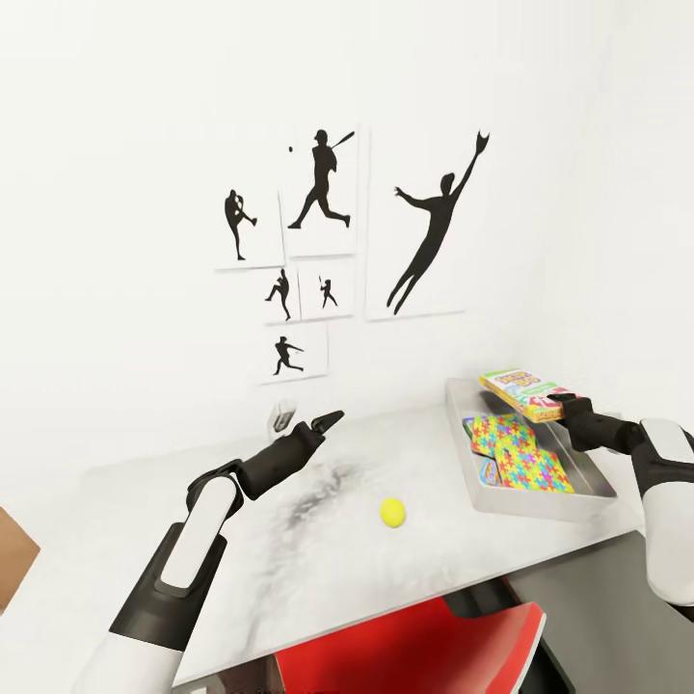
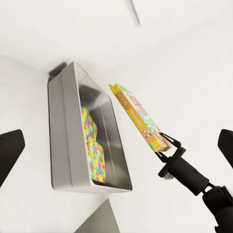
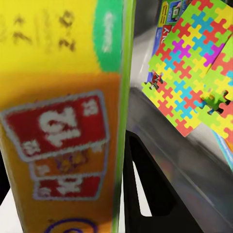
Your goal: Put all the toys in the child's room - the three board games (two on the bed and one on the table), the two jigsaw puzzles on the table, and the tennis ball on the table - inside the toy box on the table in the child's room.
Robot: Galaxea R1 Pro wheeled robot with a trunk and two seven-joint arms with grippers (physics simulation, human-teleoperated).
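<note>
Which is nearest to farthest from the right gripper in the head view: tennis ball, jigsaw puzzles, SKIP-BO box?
1. SKIP-BO box: held in the right gripper, above the toy box's far end.
2. Jigsaw puzzles: just below, lying inside the toy box.
3. Tennis ball: out on the table, on the toy box's left.

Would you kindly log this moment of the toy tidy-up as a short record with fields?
setting: white room, athlete silhouette prints on the wall
table: light grey top
toy box: grey tray at the table's right end
in the toy box: jigsaw puzzles over a partly hidden printed box
right gripper: shut on SKIP-BO board game, held above the toy box
left gripper: open, empty, above the table
tennis ball: loose on the table, outside the toy box
</note>
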